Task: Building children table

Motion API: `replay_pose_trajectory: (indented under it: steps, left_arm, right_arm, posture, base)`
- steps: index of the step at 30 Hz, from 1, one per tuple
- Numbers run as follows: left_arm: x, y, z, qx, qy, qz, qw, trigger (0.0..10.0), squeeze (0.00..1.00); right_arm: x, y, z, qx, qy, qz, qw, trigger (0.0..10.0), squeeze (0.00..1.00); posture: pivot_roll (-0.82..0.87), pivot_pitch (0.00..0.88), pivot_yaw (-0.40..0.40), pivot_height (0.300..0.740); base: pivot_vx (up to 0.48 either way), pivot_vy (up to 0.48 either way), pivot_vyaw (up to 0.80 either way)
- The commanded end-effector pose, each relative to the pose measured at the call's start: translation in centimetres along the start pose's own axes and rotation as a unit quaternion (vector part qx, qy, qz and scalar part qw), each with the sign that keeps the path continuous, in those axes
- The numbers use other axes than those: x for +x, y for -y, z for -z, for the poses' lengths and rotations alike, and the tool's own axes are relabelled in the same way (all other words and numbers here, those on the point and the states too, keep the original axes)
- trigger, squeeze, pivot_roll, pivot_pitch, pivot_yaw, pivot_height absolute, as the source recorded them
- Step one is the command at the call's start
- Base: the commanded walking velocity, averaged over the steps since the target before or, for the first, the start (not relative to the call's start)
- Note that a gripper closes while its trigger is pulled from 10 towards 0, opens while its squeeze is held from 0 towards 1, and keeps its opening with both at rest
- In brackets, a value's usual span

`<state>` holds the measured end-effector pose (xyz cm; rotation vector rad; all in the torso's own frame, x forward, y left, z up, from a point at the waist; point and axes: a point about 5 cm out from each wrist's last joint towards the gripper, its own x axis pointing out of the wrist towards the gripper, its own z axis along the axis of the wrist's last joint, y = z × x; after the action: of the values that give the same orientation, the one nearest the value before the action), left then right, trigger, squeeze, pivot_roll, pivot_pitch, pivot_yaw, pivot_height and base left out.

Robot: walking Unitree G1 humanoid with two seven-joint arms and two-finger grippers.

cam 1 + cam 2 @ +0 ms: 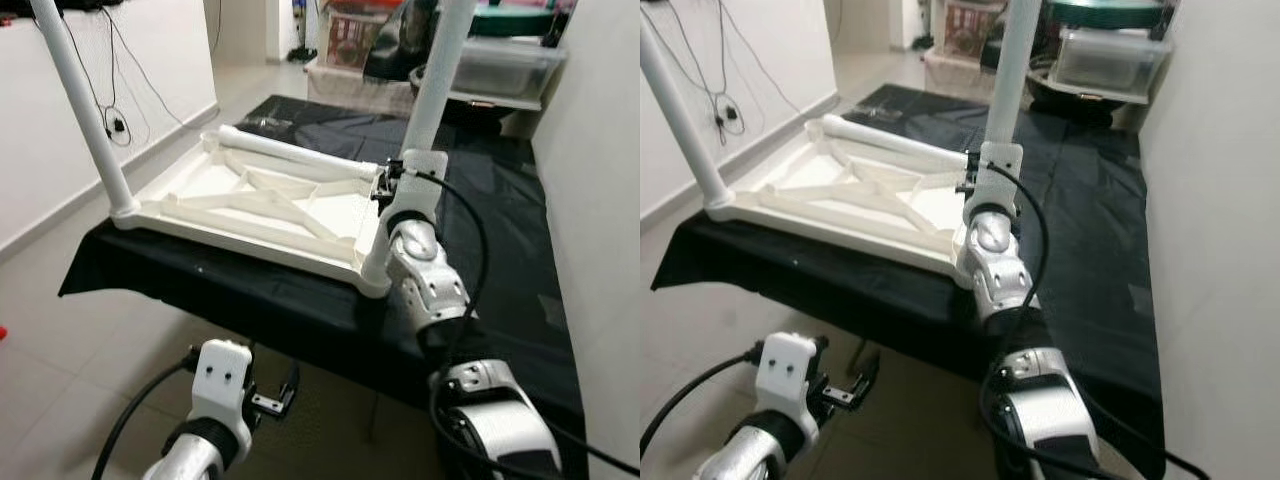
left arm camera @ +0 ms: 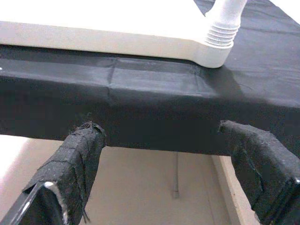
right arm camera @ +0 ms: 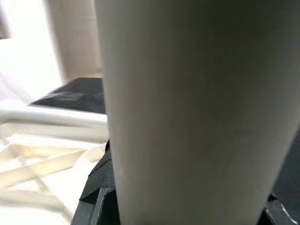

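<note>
A white plastic table top [image 1: 250, 205] lies upside down on a surface covered in black cloth [image 1: 260, 300]. One white leg [image 1: 85, 110] stands upright in its near left corner. A second leg [image 1: 437, 80] stands in the near right corner socket [image 2: 218, 40]. My right gripper [image 1: 392, 187] is shut around this second leg low down; in the right wrist view the leg [image 3: 197, 112] stands between black fingers [image 3: 96, 206]. A third leg [image 1: 290, 152] lies loose along the far edge. My left gripper [image 2: 166, 164] hangs open below the cloth's front edge, holding nothing.
Clear storage boxes [image 1: 500, 60] and clutter stand at the back. A white wall [image 1: 600, 150] runs close along the right. Cables [image 1: 115, 125] hang on the left wall. Tiled floor [image 1: 50, 350] lies to the left and in front.
</note>
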<state>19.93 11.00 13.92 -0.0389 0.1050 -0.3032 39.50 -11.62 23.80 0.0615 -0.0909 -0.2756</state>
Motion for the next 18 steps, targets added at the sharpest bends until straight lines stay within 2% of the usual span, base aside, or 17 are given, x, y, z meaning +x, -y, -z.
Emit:
replay_pose_trajectory:
  steps: [1, 4, 5, 8, 10, 12, 16, 18]
  left_arm:
    - [0.1, 0.0, 0.3, 0.002, -0.006, 0.002, 1.0, 10.0, 0.0]
    - [0.2, 0.0, 0.3, 0.003, -0.004, 0.001, 1.0, 10.0, 0.0]
    - [0.2, 0.0, 0.3, 0.003, -0.004, 0.001, 1.0, 10.0, 0.0]
    - [0.2, -0.1, 0.3, 0.005, -0.003, 0.001, 1.0, 10.0, 0.0]
    - [0.2, -0.1, 0.3, 0.005, -0.003, 0.001, 1.0, 10.0, 0.0]
    - [0.3, -0.1, 0.3, 0.006, -0.003, 0.002, 1.0, 10.0, 0.0]
    - [0.3, -0.1, 0.3, 0.006, -0.002, 0.002, 1.0, 10.0, 0.0]
    - [0.3, -0.1, 0.3, 0.007, -0.002, 0.003, 1.0, 10.0, 0.0]
  right_arm:
    - [-0.5, 1.7, 5.0, -0.047, -0.111, 0.055, 0.991, 10.0, 0.0]
    - [-1.1, 1.1, 5.1, -0.053, -0.112, 0.137, 0.983, 10.0, 0.0]
    - [-1.1, 1.1, 5.1, -0.053, -0.112, 0.137, 0.983, 10.0, 0.0]
    - [-1.9, 0.3, 4.7, -0.05, -0.099, 0.209, 0.972, 10.0, 0.0]
    - [-1.9, 0.3, 4.7, -0.05, -0.099, 0.209, 0.972, 10.0, 0.0]
    - [-2.6, -0.6, 4.3, -0.037, -0.093, 0.25, 0.963, 10.0, 0.0]
    - [-2.8, -0.9, 4.3, -0.03, -0.098, 0.259, 0.961, 10.0, 0.0]
    - [-2.9, -1.4, 4.3, -0.011, -0.111, 0.267, 0.957, 10.0, 0.0]
  posture:
    - [0.07, 0.113, -0.054, 0.74]
    - [0.08, 0.106, -0.057, 0.74]
    - [0.08, 0.106, -0.057, 0.74]
    - [0.08, 0.103, -0.055, 0.74]
    - [0.08, 0.103, -0.055, 0.74]
    - [0.09, 0.098, -0.054, 0.74]
    - [0.09, 0.098, -0.054, 0.74]
    - [0.09, 0.095, -0.056, 0.74]
  base:
    - [0.0, 0.0, 0.0]
    - [0.0, 0.0, 0.0]
    - [0.0, 0.0, 0.0]
    - [0.0, 0.0, 0.0]
    - [0.0, 0.0, 0.0]
    - [0.0, 0.0, 0.0]
    - [0.0, 0.0, 0.0]
    - [0.0, 0.0, 0.0]
